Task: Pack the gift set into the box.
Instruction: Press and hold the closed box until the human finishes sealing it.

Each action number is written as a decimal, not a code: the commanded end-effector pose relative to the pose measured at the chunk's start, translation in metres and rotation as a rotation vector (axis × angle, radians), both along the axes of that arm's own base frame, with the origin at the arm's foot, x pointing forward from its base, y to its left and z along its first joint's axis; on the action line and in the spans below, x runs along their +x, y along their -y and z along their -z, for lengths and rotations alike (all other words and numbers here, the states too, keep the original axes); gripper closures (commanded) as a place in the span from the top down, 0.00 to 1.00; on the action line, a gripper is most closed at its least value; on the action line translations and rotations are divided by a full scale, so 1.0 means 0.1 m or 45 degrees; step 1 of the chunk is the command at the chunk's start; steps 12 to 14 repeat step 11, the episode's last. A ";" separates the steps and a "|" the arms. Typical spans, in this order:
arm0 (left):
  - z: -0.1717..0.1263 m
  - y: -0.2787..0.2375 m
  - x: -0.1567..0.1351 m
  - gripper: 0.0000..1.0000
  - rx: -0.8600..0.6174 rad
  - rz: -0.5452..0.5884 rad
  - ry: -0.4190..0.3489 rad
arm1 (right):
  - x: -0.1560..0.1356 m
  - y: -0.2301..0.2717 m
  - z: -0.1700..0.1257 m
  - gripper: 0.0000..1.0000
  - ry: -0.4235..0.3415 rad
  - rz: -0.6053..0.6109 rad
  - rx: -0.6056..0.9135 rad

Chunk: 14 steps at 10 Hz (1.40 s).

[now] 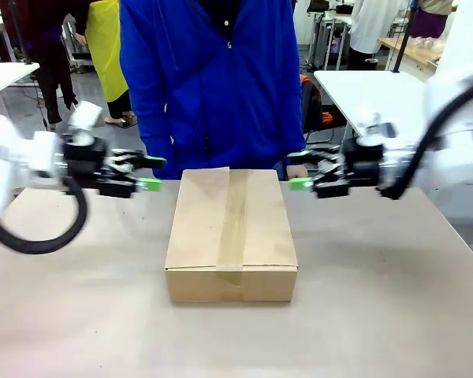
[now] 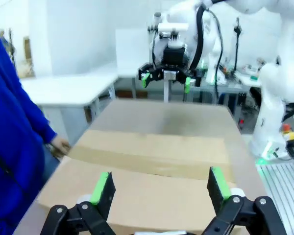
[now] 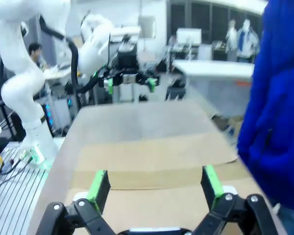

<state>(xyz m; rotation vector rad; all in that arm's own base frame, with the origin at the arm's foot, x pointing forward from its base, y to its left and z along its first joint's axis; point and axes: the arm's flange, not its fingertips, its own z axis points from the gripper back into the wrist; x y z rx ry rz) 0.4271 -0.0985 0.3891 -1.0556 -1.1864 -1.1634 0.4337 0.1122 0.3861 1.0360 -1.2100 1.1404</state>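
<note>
on the tabletop (image 1: 394,315) nearest us the box (image 1: 231,233) sits at the middle, its flaps down and a strip of tape along the seam. just past its far corners our left gripper (image 1: 150,173) and right gripper (image 1: 298,171) hang level, facing each other, each with its jaws spread and nothing between them. beyond the box stands a person in a blue jacket (image 1: 213,79), close against the far edge.

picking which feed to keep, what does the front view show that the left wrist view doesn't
Front view alone: the tape strip folding down the closed box's near face, and the person's blue torso centred behind it.

Left wrist view alone: the right arm's base and column, and a white side table.

Both: the box with its flaps shut, the left claw open, the right claw open, hovering at opposite ends.
</note>
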 end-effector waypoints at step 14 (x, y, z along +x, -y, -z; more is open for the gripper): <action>-0.02 -0.37 -0.22 1.00 -0.095 -0.030 0.054 | -0.21 0.38 -0.04 1.00 0.036 0.081 0.103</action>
